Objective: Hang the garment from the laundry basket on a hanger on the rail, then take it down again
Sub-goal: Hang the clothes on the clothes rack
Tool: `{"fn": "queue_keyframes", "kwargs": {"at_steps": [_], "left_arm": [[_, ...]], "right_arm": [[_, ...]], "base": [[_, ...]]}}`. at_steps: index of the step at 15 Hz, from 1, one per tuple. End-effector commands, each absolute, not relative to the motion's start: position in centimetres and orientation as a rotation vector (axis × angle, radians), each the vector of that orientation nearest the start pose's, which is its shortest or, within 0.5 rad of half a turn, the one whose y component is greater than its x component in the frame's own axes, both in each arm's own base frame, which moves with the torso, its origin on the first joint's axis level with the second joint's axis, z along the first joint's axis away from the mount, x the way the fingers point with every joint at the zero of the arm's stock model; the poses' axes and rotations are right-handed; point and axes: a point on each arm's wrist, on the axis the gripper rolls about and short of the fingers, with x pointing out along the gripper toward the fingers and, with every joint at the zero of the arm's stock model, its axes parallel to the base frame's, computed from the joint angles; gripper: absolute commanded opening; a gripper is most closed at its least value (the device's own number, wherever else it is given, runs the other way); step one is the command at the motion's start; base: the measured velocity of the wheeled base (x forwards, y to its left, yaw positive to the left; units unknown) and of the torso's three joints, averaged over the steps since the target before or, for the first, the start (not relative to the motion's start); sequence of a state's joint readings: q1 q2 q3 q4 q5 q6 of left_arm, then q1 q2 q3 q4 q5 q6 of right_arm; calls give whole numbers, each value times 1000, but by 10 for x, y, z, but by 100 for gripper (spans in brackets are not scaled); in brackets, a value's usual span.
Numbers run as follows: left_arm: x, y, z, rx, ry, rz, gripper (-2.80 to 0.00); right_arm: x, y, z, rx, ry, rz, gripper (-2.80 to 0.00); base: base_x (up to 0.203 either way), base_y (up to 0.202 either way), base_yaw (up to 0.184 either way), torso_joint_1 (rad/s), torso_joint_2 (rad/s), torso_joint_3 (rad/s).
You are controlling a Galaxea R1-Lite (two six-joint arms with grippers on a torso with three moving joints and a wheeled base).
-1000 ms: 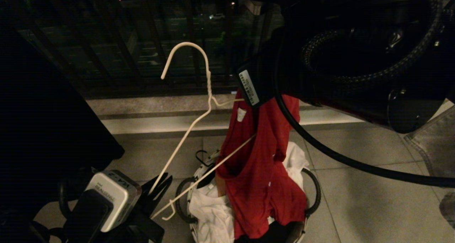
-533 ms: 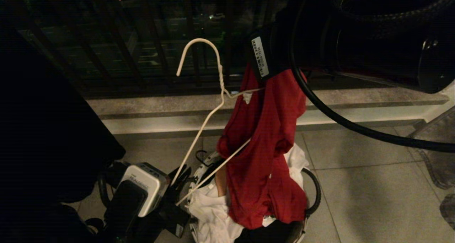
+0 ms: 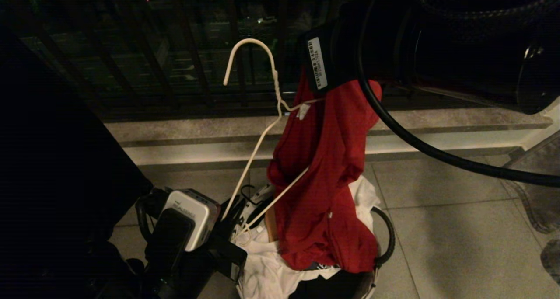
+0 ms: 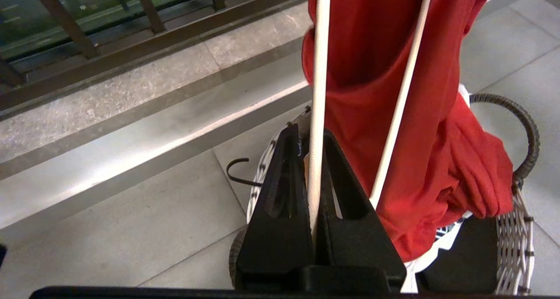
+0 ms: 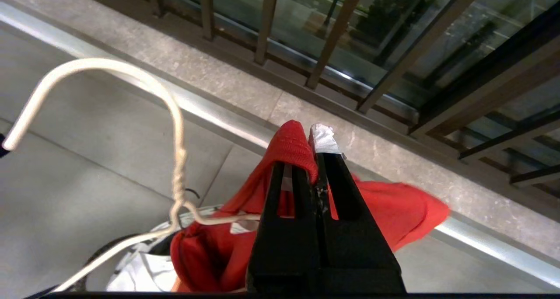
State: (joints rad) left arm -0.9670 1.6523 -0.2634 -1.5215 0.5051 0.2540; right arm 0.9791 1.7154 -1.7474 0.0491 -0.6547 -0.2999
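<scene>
Fingers [image 4: 284,189] of our left gripper [image 4: 313,159] clench the white wire hanger [image 3: 256,150]; our right gripper [image 5: 313,159] pinches the red T-shirt [image 3: 326,189] above the laundry basket [image 3: 385,242]. Its chest print is hidden in folds.

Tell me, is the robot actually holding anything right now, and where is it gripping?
Yes. The left gripper is shut on one slanted arm of the white wire hanger, near its lower corner. The right gripper pinches a fold at the top of the red T-shirt.
</scene>
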Motion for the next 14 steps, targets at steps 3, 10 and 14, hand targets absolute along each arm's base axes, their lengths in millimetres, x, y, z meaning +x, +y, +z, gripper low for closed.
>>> {"fn": "queue_keyframes", "kwargs": {"at_steps": [3, 10, 14], "left_arm": [[134, -184, 160, 139, -180, -459, -280], [133, -186, 165, 119, -196, -461, -280], [133, -185, 169, 106, -209, -455, -280]], "right_arm": [[182, 258, 370, -313, -33, 342, -280], [169, 264, 369, -308, -43, 369, -280], [163, 268, 368, -310, -42, 384, -280]], "base": [[0, 0, 0, 0, 0, 0], [0, 0, 0, 0, 0, 0], [0, 0, 0, 0, 0, 0]]}}
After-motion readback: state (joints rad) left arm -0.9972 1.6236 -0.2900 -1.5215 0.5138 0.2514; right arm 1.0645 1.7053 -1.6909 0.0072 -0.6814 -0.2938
